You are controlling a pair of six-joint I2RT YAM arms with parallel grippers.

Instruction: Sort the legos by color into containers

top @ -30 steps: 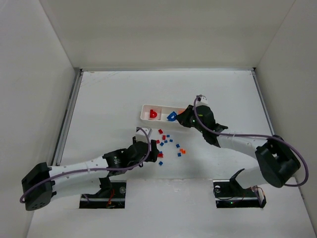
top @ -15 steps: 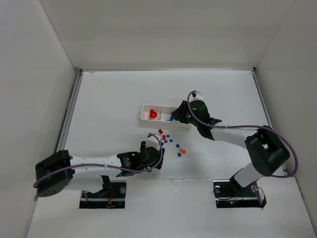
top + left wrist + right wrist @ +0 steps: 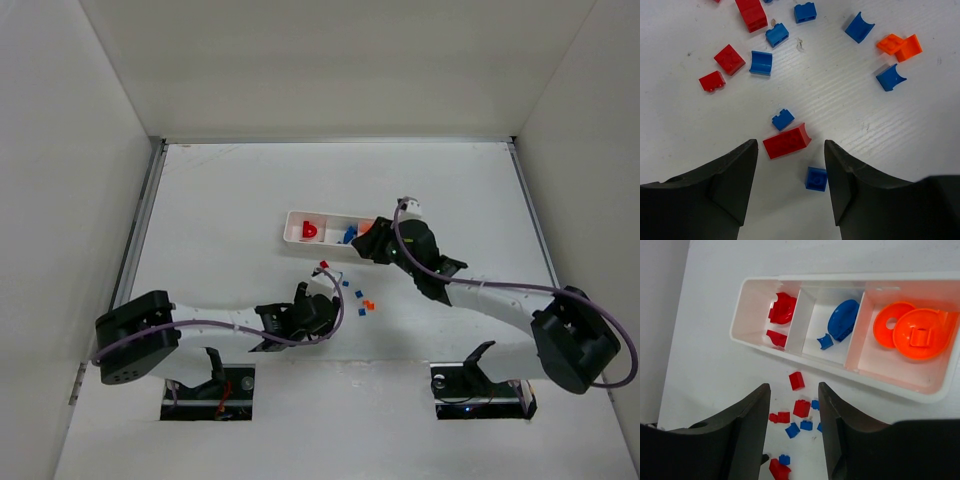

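Loose legos lie on the table in red, blue and orange. In the left wrist view a red brick (image 3: 786,141) and a small blue brick (image 3: 816,179) lie between the fingers of my left gripper (image 3: 790,146), which is open and low over the near edge of the pile (image 3: 352,295). Further right lies an orange pair (image 3: 900,46). My right gripper (image 3: 793,387) is open and empty, hovering over the right part of the white tray (image 3: 737,325). Its containers hold red pieces (image 3: 782,307), blue pieces (image 3: 842,320) and orange discs (image 3: 915,332).
The tray (image 3: 290,228) lies across the middle of the table, with my right gripper (image 3: 362,240) at its right end. My left gripper (image 3: 325,308) points at the pile from the near left. White walls enclose the table on three sides.
My right gripper has gone from shut to open above the tray's right part. My left arm has swung to the right, and its gripper now sits at the near side of the pile.
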